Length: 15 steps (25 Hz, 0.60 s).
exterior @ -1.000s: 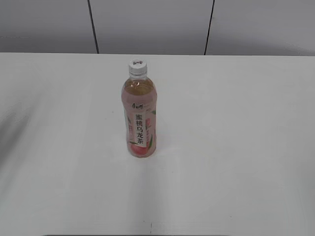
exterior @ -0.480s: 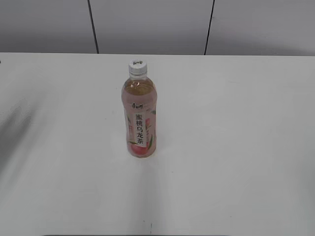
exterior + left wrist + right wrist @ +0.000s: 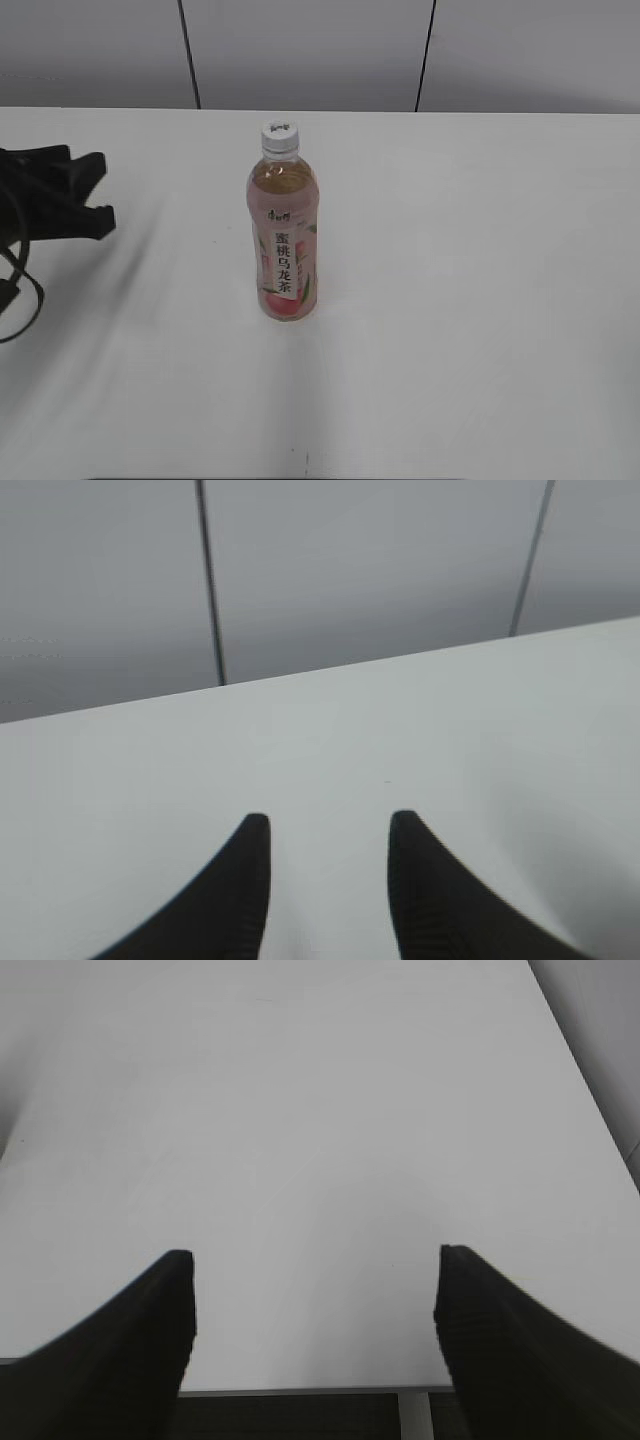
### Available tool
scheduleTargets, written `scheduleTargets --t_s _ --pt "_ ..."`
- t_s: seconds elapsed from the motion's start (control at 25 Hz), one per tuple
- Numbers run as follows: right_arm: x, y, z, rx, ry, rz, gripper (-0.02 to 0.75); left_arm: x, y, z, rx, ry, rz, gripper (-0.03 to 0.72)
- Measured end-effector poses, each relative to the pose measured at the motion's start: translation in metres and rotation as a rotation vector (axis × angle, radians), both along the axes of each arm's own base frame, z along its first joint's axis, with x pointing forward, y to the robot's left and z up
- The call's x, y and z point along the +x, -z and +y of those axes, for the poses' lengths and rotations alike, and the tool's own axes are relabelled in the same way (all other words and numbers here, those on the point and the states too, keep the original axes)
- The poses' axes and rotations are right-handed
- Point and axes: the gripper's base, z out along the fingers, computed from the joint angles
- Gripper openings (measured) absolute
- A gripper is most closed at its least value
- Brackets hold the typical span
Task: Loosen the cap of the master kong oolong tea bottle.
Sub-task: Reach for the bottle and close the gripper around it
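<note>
One master kong oolong tea bottle (image 3: pixel 283 240) stood upright near the middle of the white table (image 3: pixel 480 300), holding pale amber tea up to its shoulder. One cap (image 3: pixel 281 136), white, sat on its neck. Two grippers were seen. Left gripper (image 3: pixel 100 195) was well left of the bottle, apart from it, above the table; in its wrist view the fingers (image 3: pixel 240 890) were partly spread, nothing between them. Right gripper (image 3: pixel 315 1290) showed only in its own wrist view, spread wide over bare table, empty; bottle not visible there
</note>
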Motion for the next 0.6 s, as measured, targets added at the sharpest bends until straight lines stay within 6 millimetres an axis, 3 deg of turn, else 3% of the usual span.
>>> scheduleTargets --t_s 0.08,0.24,0.44,0.6 --pt "0.000 0.000 0.000 0.002 -0.001 0.000 0.566 0.000 0.006 -0.009 0.023 0.091 -0.021 0.276" --pt "0.000 0.000 0.000 0.002 -0.002 0.000 0.566 -0.002 0.021 -0.025 0.031 0.277 -0.052 0.400" --pt "0.000 0.000 0.000 0.005 -0.003 0.000 0.566 -0.001 0.039 -0.031 -0.091 0.321 -0.005 0.561" --pt "0.000 0.000 0.000 0.005 -0.003 0.000 0.566 -0.003 0.056 -0.035 -0.100 0.368 0.067 0.596"
